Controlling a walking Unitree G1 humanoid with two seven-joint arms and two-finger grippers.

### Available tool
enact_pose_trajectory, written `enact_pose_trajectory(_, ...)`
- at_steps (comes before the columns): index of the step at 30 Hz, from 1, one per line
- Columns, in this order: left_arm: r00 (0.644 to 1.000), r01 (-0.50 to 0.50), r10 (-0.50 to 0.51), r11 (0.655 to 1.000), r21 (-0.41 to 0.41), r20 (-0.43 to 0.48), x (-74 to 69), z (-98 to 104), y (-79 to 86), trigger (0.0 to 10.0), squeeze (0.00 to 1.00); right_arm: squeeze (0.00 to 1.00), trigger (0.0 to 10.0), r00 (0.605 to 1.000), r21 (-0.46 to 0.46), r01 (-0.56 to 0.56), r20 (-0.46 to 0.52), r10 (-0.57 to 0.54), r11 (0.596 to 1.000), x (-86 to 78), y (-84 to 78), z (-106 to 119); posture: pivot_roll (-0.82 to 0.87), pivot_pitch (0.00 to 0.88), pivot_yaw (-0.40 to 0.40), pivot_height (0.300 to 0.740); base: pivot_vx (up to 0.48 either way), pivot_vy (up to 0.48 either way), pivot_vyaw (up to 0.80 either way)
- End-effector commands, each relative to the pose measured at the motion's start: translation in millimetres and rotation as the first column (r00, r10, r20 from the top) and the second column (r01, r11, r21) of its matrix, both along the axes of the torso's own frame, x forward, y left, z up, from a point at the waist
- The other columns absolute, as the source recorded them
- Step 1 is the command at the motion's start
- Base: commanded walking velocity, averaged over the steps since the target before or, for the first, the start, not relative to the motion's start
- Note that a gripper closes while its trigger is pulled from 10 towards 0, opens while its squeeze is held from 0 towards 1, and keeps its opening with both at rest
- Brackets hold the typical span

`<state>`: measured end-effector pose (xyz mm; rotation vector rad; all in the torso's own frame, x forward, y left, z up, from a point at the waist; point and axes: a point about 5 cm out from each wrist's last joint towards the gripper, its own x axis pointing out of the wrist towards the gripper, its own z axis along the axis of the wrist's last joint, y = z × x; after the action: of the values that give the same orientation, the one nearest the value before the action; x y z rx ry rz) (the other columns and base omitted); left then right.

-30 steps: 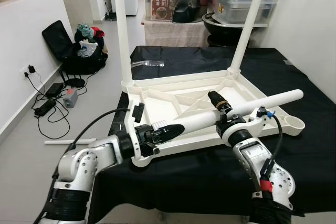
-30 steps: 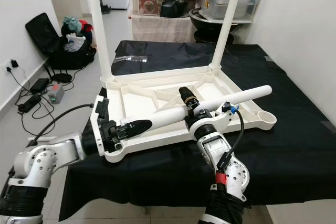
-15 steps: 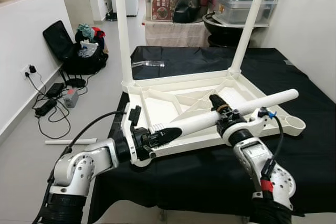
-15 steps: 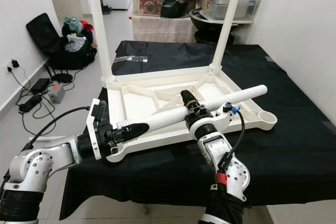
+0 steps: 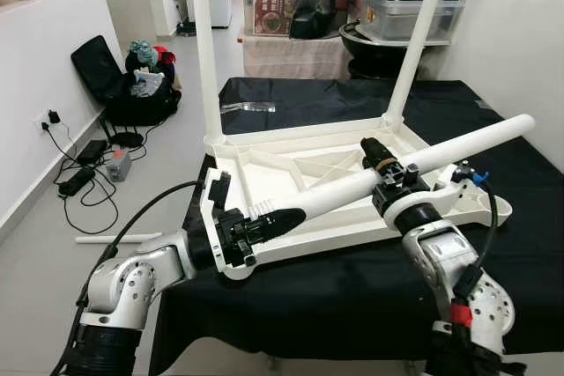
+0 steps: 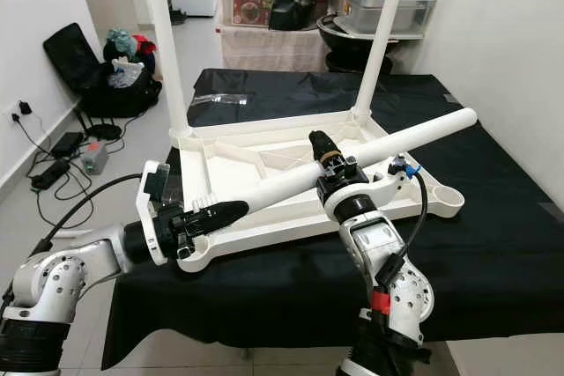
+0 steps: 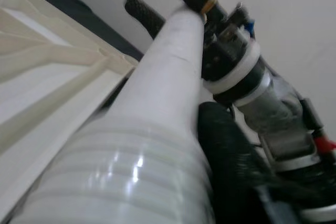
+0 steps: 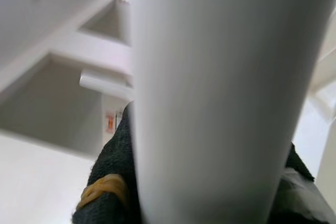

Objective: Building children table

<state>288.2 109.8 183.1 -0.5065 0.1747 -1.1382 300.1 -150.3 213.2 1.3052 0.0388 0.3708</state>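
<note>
Left eye view, centre: loose table leg (image 5: 414,163) slanting above upturned tabletop (image 5: 264,169), 2 legs already upright. Right gripper (image 5: 386,165) clamped mid-leg; left gripper (image 5: 273,220) closed on threaded end. Left wrist view: threads filling lower left. Best lowered squarely into corner socket (image 5: 231,269).

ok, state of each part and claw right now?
Tabletop: upside down on the black cloth.
Two rear legs: fitted, upright.
Loose leg: held tilted over the tabletop, threaded end near the front-left corner.
Left claw: shut on loose leg.
Right claw: shut on loose leg.
</note>
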Motion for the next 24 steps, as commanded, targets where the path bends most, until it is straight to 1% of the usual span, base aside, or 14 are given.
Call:
enact_pose_trajectory(1,1.000,0.003,-0.003,1.000,0.023,-0.016,-0.3,-7.0,-4.3,10.0,0.78,0.00,0.0,0.990,0.042,-0.138,0.031,0.137,0.989,-5.3,31.0,4.3,0.03,0.000,-0.061,0.740,0.000,0.000,0.00)
enact_pose_trajectory(2,1.000,-0.020,0.020,1.000,0.016,0.001,1.4,-6.0,-2.2,10.0,1.00,0.00,0.0,0.992,0.036,-0.123,0.015,0.123,0.992,-4.0,28.2,2.2,0.03,0.000,-0.061,0.740,0.000,0.000,0.00)
enact_pose_trajectory(6,0.999,-0.027,0.027,1.000,0.007,0.018,1.8,-4.3,-0.3,10.0,1.00,0.00,0.0,0.995,0.031,-0.096,0.004,0.096,0.995,-0.9,22.6,1.6,0.03,0.000,-0.060,0.740,0.000,0.000,0.00)
enact_pose_trajectory(7,0.999,-0.026,0.026,1.000,-0.004,0.031,0.9,-2.4,2.3,10.0,1.00,0.00,0.0,0.998,0.028,-0.061,0.006,0.061,0.998,3.0,14.4,4.6,0.03,0.000,-0.060,0.740,0.000,0.000,0.00)
enact_pose_trajectory(8,0.999,-0.026,0.026,1.000,-0.004,0.031,0.9,-2.4,2.3,10.0,1.00,0.00,0.0,0.998,0.028,-0.061,0.006,0.061,0.998,3.0,14.4,4.6,0.03,0.000,-0.060,0.740,0.000,0.000,0.00)
enact_pose_trajectory(10,0.999,-0.026,0.027,0.999,-0.018,0.042,-1.1,-1.5,7.8,10.0,1.00,0.00,0.0,1.000,0.017,0.000,0.021,0.000,1.000,9.2,-2.6,12.5,0.03,0.000,-0.063,0.740,0.000,0.000,0.00)
enact_pose_trajectory(11,0.999,-0.026,0.027,0.999,-0.018,0.042,-1.1,-1.5,7.8,10.0,1.00,0.00,0.0,1.000,0.017,0.000,0.021,0.000,1.000,9.2,-2.6,12.5,0.03,0.000,-0.063,0.740,0.000,0.000,0.00)
enact_pose_trajectory(12,0.999,-0.038,0.039,0.999,-0.026,0.038,-1.9,-2.0,11.9,10.0,1.00,0.00,0.0,0.999,0.010,0.046,0.029,-0.046,0.999,13.1,-16.8,16.9,0.03,0.000,-0.063,0.740,0.000,0.000,0.00)
enact_pose_trajectory(13,0.999,-0.038,0.039,0.999,-0.026,0.038,-1.9,-2.0,11.9,10.0,1.00,0.00,0.0,0.999,0.010,0.046,0.029,-0.046,0.999,13.1,-16.8,16.9,0.03,0.000,-0.063,0.740,0.000,0.000,0.00)
enact_pose_trajectory(14,0.997,-0.067,0.068,0.997,-0.026,0.030,-2.2,-3.9,16.8,10.0,1.00,0.00,0.0,0.992,-0.002,0.116,0.046,-0.116,0.993,17.1,-37.0,23.3,0.03,0.000,-0.066,0.740,0.000,0.000,0.00)
enact_pose_trajectory(15,0.997,-0.067,0.068,0.997,-0.026,0.030,-2.2,-3.9,16.8,10.0,1.00,0.00,0.0,0.992,-0.002,0.116,0.046,-0.116,0.993,17.1,-37.0,23.3,0.03,0.000,-0.066,0.740,0.000,0.000,0.00)
enact_pose_trajectory(18,0.995,-0.100,0.100,0.995,-0.005,0.014,-3.4,-10.0,22.2,10.0,1.00,0.00,0.0,0.978,-0.019,0.198,0.071,-0.196,0.980,21.0,-62.5,34.4,0.04,0.000,-0.068,0.740,0.000,0.000,0.00)
enact_pose_trajectory(21,0.994,-0.107,0.107,0.994,0.001,0.011,-4.0,-11.9,23.6,10.0,1.00,0.00,0.0,0.973,-0.023,0.218,0.084,-0.215,0.976,21.5,-69.6,38.9,0.04,0.000,-0.069,0.740,0.000,0.000,0.00)
enact_pose_trajectory(24,0.989,-0.149,0.149,0.989,0.016,0.003,-3.7,-15.5,29.3,10.0,1.00,0.00,0.0,0.955,-0.066,0.282,0.117,-0.273,0.957,22.5,-91.1,47.9,0.04,0.000,-0.070,0.740,0.000,0.000,0.00)
